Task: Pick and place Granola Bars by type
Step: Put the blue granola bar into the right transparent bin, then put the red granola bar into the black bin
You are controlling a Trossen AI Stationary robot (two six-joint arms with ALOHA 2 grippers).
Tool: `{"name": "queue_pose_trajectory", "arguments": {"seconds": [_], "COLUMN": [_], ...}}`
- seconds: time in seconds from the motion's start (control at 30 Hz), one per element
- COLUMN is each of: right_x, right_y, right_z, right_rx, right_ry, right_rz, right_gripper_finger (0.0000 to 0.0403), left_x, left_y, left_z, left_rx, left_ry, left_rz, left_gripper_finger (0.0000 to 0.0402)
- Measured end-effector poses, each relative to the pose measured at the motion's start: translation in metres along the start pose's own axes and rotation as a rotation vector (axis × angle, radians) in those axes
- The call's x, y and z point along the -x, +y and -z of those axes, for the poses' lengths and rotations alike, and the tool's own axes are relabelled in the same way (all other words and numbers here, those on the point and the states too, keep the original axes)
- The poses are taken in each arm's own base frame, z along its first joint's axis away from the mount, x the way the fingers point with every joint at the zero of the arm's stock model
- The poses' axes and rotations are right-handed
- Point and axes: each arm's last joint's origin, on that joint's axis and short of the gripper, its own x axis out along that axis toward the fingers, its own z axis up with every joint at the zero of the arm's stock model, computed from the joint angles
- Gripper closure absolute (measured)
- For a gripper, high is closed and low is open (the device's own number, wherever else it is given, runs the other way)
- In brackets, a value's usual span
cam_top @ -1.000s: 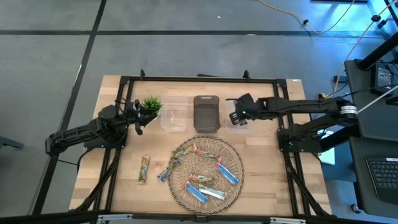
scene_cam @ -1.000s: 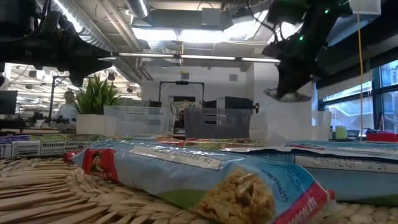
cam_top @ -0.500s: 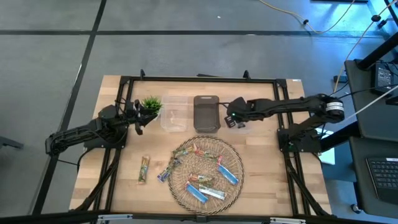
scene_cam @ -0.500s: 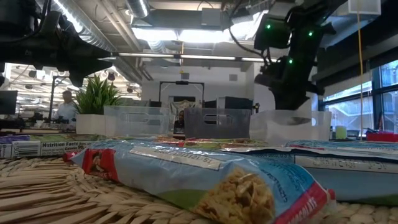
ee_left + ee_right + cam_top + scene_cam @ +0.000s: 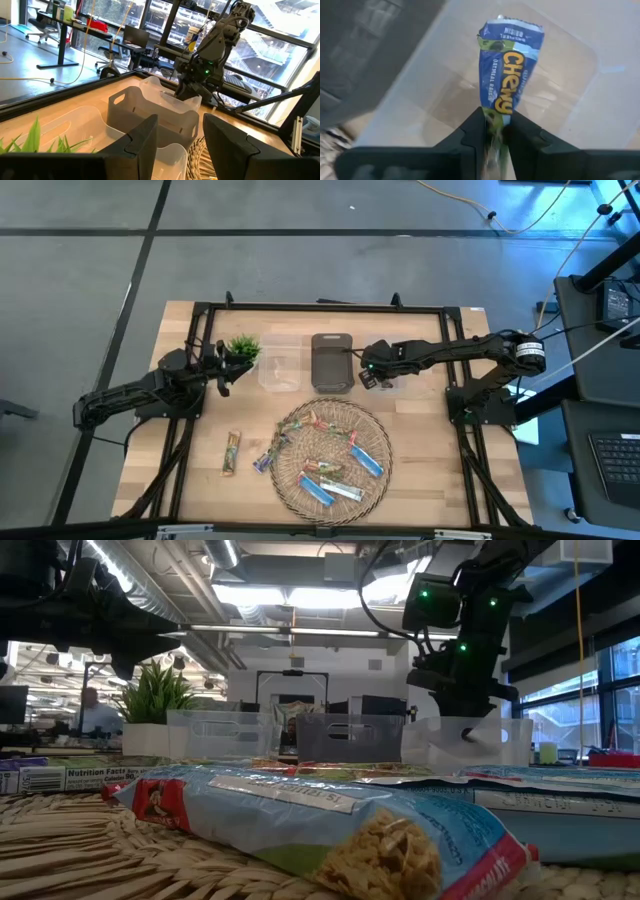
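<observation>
Wooden table [image 5: 420, 430]: right jaws pinch glossy blue bar [image 5: 507, 85] over clear bin [image 5: 580, 100]; left jaws parted.

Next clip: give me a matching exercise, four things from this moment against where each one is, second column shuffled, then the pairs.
Things
1. blue bar
2. green-tan bar
3. potted plant
4. left claw

Places
A. lying on the bare table, left of the woven tray
B. held in the right claw over the clear bin
C. open, waiting beside the plant
D. left of the row of bins, at the table's far side

Pairs: 1-B, 2-A, 3-D, 4-C
</observation>
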Motion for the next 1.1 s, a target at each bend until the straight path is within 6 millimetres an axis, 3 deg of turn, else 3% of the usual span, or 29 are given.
{"name": "queue_pose_trajectory", "arguments": {"seconds": [0.33,0.5,0.6,0.7,0.83,1.1], "right_x": [0.020,0.051,0.074,0.093,0.107,0.106], "right_y": [0.010,0.029,0.047,0.065,0.085,0.119], "right_z": [-0.021,-0.041,-0.042,-0.035,-0.019,0.016], "right_rx": [0.134,0.395,0.588,0.728,0.786,0.797], "right_ry": [-0.076,-0.177,-0.232,-0.276,-0.303,-0.271], "right_rz": [-0.020,-0.089,-0.173,-0.276,-0.432,-0.540], "right_gripper_finger": [0.0238,0.0226,0.0225,0.0225,0.0225,0.0225], "left_x": [0.000,0.000,0.000,0.000,0.000,0.000], "left_y": [0.000,0.000,0.000,0.000,0.000,0.000], "left_z": [0.000,0.000,0.000,0.000,0.000,0.000], "left_rx": [0.000,0.000,0.000,0.000,0.000,0.000], "left_ry": [0.000,0.000,0.000,0.000,0.000,0.000], "left_rz": [0.000,0.000,0.000,0.000,0.000,0.000], "left_gripper_finger": [0.0252,0.0249,0.0250,0.0252,0.0252,0.0251]}}
